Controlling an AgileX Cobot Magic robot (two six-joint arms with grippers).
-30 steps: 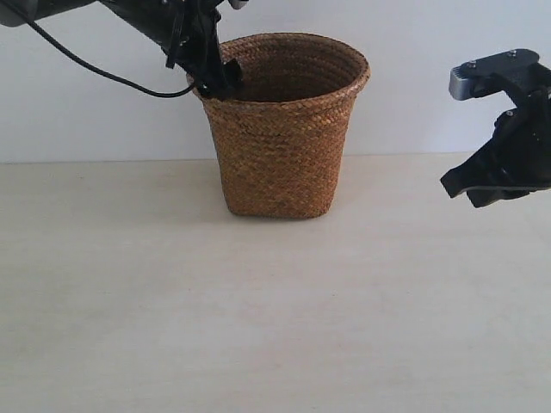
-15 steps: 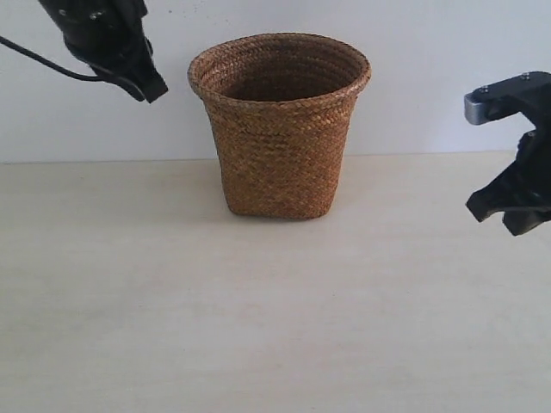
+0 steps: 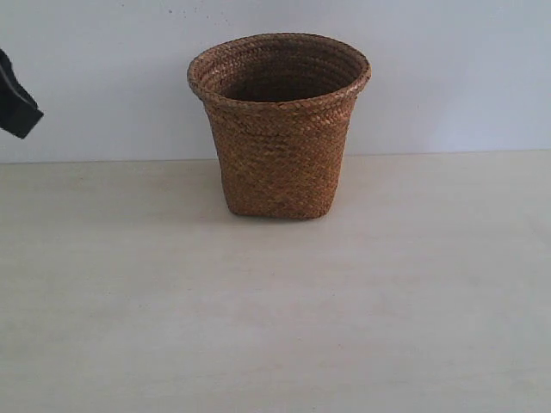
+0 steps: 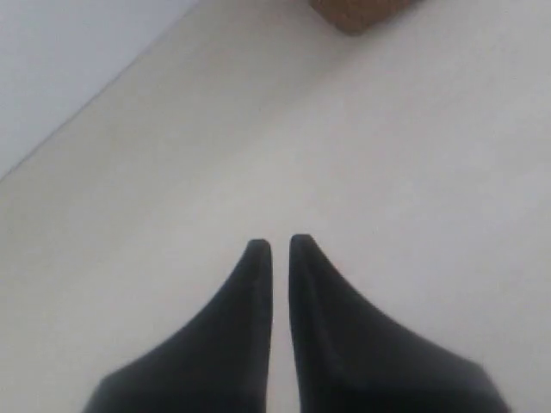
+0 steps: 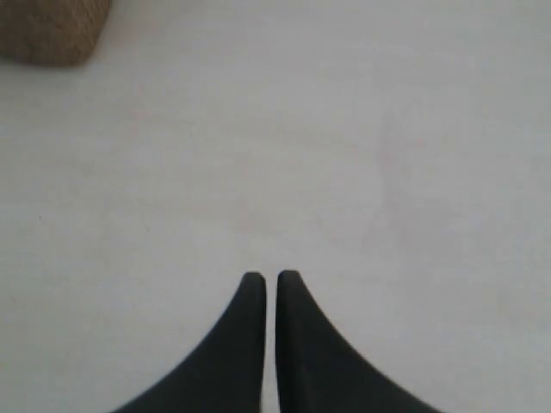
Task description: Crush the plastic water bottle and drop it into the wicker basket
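Left claw (image 4: 281, 245) narrow, empty; right claw (image 5: 265, 277) narrow, empty, both over counter (image 3: 275, 327). Wicker basket (image 3: 280, 155) mid far edge. Plastic water bottle unseen, possibly inside basket, interior hidden. Bottle likely light, springy, slick; grip mid-body.

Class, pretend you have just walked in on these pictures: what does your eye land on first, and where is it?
The brown wicker basket dominates, standing upright at the middle back of the pale table against a white wall. Next come the black pointed shapes in the wrist views: the left claw and the right claw, both shut, holding nothing, above the tabletop.
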